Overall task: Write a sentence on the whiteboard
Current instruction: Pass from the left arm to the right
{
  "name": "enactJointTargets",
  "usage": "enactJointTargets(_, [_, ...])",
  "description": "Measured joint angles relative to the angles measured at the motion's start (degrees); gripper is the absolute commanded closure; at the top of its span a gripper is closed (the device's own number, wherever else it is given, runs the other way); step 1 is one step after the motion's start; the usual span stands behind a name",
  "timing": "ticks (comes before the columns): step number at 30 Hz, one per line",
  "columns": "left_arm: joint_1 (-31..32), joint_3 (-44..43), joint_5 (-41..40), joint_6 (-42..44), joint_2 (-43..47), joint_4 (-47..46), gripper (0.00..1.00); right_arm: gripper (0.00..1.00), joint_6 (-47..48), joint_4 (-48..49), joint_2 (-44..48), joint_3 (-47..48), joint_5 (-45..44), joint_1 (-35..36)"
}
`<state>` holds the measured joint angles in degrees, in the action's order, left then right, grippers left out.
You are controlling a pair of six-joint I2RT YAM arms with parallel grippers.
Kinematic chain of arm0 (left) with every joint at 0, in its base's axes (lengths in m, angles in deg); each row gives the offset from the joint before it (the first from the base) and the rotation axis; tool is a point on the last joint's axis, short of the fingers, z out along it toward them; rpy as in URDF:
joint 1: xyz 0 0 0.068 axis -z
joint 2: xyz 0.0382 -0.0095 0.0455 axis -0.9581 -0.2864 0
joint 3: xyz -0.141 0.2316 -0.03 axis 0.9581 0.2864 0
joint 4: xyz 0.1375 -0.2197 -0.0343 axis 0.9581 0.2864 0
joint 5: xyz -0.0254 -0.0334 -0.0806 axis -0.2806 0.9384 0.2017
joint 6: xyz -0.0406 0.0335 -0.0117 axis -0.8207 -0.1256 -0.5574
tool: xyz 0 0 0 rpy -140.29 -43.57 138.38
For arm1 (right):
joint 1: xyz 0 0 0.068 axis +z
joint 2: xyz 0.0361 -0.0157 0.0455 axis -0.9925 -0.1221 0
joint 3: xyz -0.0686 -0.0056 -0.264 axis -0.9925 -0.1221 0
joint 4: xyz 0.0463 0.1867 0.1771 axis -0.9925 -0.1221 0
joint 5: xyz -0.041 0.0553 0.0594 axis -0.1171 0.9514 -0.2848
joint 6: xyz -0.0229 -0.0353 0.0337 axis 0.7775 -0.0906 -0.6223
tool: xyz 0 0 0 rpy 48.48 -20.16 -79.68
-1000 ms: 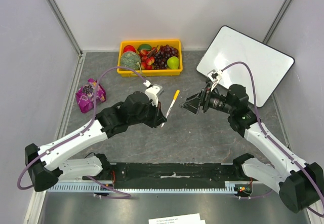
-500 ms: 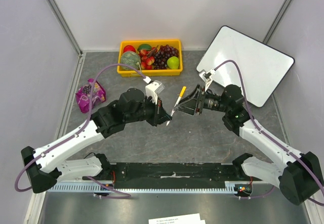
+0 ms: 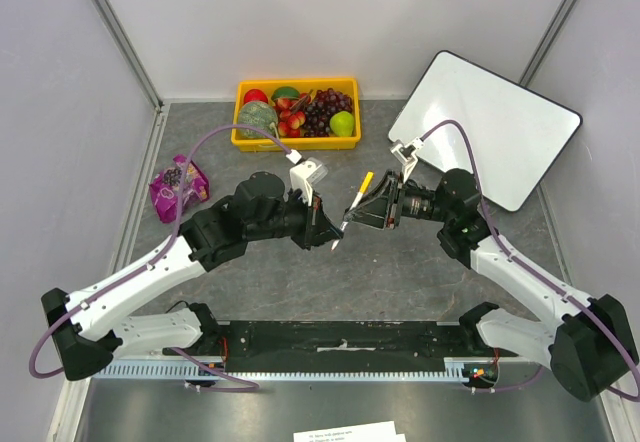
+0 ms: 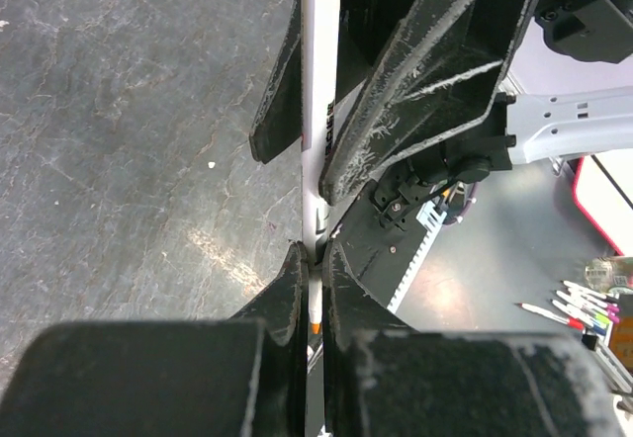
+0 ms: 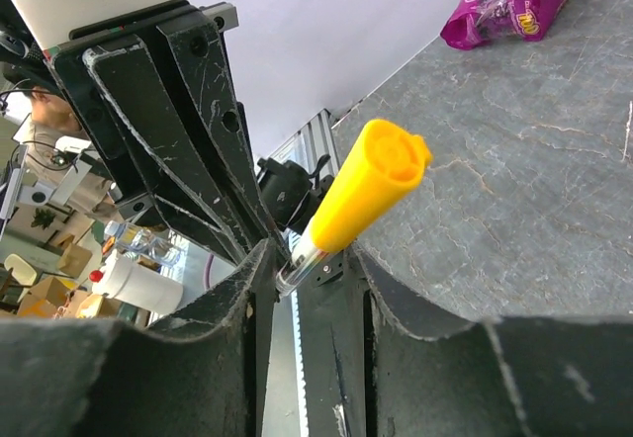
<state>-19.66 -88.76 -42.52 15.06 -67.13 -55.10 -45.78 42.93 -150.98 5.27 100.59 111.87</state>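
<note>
Left gripper [image 4: 314, 269] clamped on the lower end of the white marker [image 4: 318, 91], yellow cap uppermost, over the grey table [image 3: 400, 272]. Right gripper [image 5: 312, 259]: jaws either side of the barrel just below the cap; cannot tell whether they press it. Whiteboard [image 3: 490, 127] at far right by the wall, face plain white, well apart from both grippers.

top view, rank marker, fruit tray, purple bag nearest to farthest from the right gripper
1. marker, between the fingers of the right gripper
2. tray, by the back wall, to its left
3. bag, far left side of the table
</note>
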Motion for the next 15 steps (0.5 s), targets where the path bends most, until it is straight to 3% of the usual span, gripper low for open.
enactJointTargets(5, [0.0, 0.0, 1.2, 0.0, 0.0, 0.1, 0.98, 0.72, -2.0, 3.1, -0.8, -0.4, 1.2, 0.0])
enactJointTargets(7, [0.0, 0.0, 1.3, 0.0, 0.0, 0.3, 0.98, 0.80, -2.4, 4.1, -1.3, -0.4, 2.1, 0.0])
enactJointTargets(10, [0.0, 0.0, 1.4, 0.1, 0.1, 0.9, 0.98, 0.99, -3.2, 5.0, -1.5, -0.4, 3.2, 0.2])
enactJointTargets(15, [0.0, -0.2, 1.4, 0.1, 0.9, 1.7, 0.98, 1.00, -3.5, 5.6, -1.9, -0.4, 3.8, 0.3])
